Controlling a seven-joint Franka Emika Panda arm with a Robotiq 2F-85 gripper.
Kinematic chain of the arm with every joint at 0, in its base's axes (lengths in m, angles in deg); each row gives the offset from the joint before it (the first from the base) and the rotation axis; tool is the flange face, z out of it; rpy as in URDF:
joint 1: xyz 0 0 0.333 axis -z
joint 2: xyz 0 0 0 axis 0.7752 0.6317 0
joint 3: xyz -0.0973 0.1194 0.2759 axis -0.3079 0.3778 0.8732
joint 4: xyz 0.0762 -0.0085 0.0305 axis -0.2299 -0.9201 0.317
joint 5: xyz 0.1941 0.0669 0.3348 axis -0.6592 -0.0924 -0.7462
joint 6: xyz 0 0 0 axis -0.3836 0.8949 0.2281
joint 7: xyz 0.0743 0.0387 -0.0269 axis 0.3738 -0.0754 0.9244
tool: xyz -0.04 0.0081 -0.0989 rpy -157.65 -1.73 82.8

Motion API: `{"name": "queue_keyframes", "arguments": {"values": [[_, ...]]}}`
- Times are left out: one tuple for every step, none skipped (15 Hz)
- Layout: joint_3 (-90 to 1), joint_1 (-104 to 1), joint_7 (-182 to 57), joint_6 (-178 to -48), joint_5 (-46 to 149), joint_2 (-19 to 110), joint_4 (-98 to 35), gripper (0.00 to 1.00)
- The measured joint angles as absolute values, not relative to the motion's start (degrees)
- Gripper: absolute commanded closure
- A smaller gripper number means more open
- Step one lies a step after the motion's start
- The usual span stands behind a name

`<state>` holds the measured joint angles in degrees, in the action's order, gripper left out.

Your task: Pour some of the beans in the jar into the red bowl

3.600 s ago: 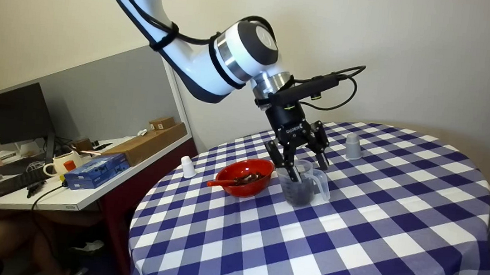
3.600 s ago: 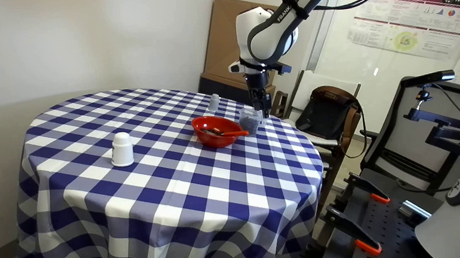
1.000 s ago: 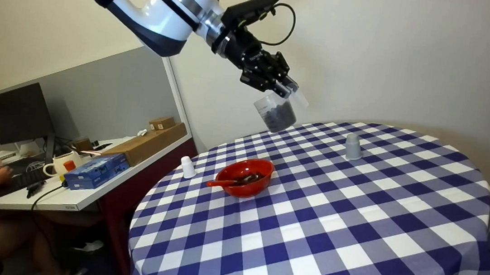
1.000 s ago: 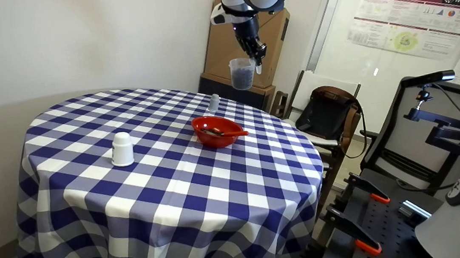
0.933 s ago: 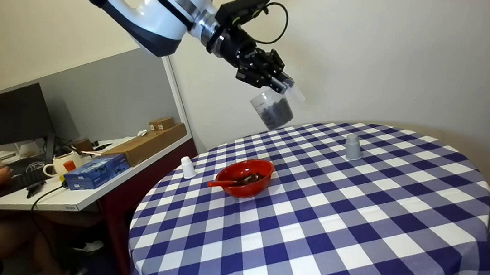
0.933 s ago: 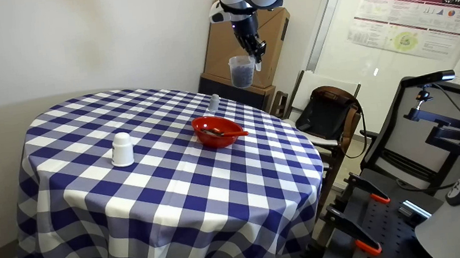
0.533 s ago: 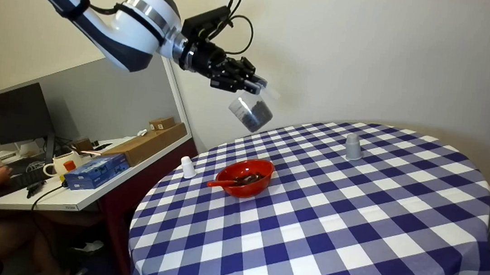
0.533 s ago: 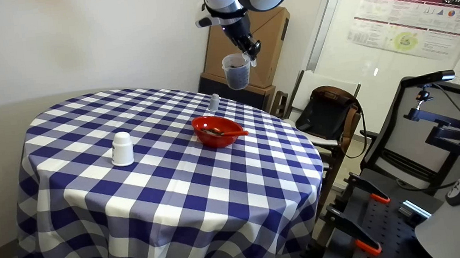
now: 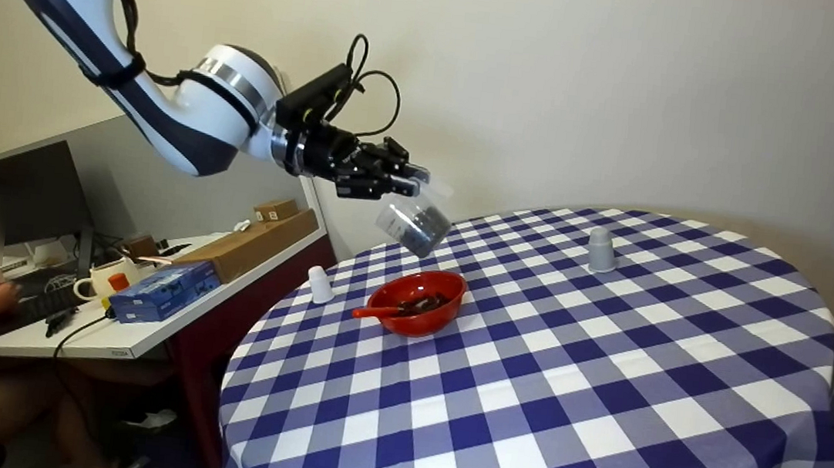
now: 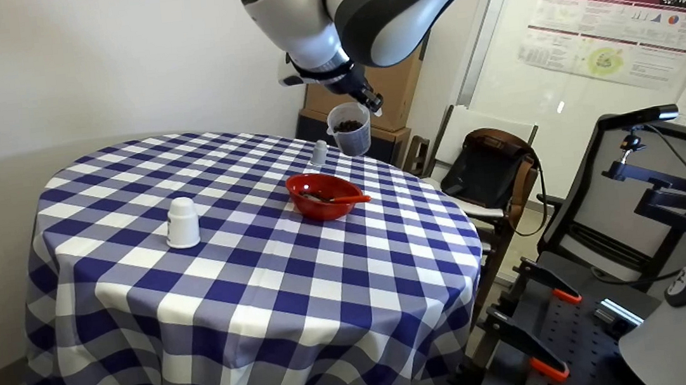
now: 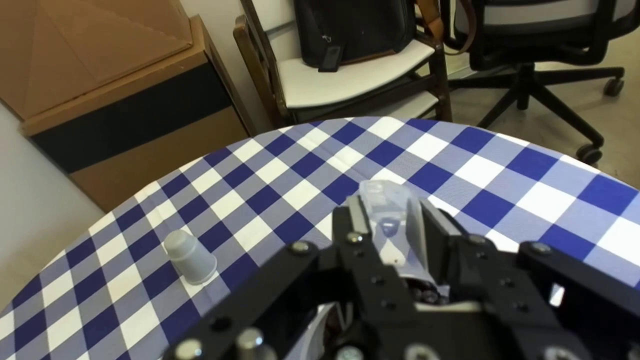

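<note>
The jar [image 9: 414,224], a clear measuring cup with a handle, hangs in the air above the table, tilted. My gripper [image 9: 413,180] is shut on its handle, which sits between the two fingers [image 11: 358,212] in the wrist view. Dark beans [image 10: 347,126] lie inside; the jar's mouth faces that exterior camera. Part of the cup's body is hidden by the gripper in the wrist view. The red bowl [image 9: 411,329] stands on the table below the jar in both exterior views, holding dark bits and a red spoon [image 10: 350,200].
A white upturned cup [image 10: 182,223] and a greyish one [image 9: 601,249] stand on the checkered tablecloth [image 9: 600,408], on different sides of the bowl. Beyond the table's edge are a chair [image 11: 350,75] and cardboard boxes [image 11: 135,100]. A desk [image 9: 88,339] adjoins at the side.
Earlier the jar stood on the table beside the bowl, fingers apart around it. Since then it was gripped and lifted. Over the last second it moved toward the bowl's side, sank and tilted further.
</note>
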<state>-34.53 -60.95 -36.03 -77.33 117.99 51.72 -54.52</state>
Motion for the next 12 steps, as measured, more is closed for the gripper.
{"name": "queue_keyframes", "arguments": {"values": [[-34.43,-61.24,-37.09,-76.09,119.18,52.83,-54.45,0.88],[-34.37,-61.55,-38.05,-74.81,120.38,53.97,-54.31,0.88],[-34.32,-61.86,-38.85,-73.49,121.62,55.12,-54.09,0.88],[-34.28,-62.18,-39.5,-72.19,122.84,56.25,-53.8,0.88],[-34.23,-62.51,-40.02,-70.96,124.07,57.37,-53.42,0.88],[-34.15,-62.85,-40.52,-69.74,125.32,58.45,-52.98,0.88],[-34.09,-63.26,-41.06,-68.51,126.79,59.54,-52.45,0.88],[-34.04,-63.68,-41.59,-67.35,128.19,60.57,-51.91,0.88],[-33.98,-64.13,-42.07,-66.24,129.6,61.59,-51.36,0.88],[-33.93,-64.61,-42.49,-65.12,130.99,62.57,-50.81,0.88],[-33.91,-65.08,-42.92,-64.02,132.43,63.53,-50.32,0.88],[-33.9,-65.52,-43.23,-62.93,133.84,64.44,-49.88,0.88]]}}
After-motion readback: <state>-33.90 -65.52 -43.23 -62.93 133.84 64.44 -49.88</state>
